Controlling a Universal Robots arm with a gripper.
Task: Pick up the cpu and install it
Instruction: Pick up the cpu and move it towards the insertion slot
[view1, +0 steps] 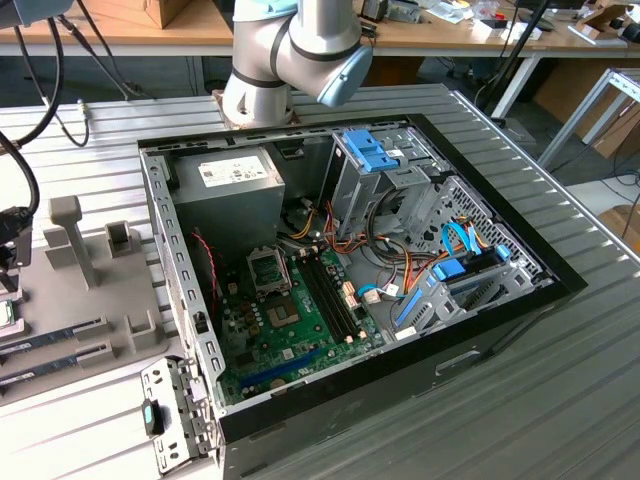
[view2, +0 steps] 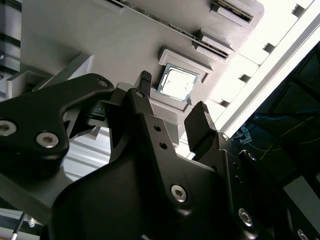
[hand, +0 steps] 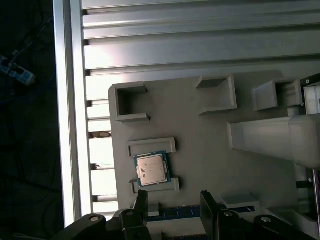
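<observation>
Your end effector (hand: 174, 200) hangs open and empty near the cpu (hand: 151, 169), which lies flat on the grey fixture tray (view1: 92, 298) at the exterior view's left. Two ledges (hand: 150, 146) likely keep it square for gripping.

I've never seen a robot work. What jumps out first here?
The open computer case sits in the middle of the exterior view, its green motherboard bare, the arm rising behind it. In both wrist views the black gripper, open, hangs close to the silvery cpu seated in a grey holder.
</observation>
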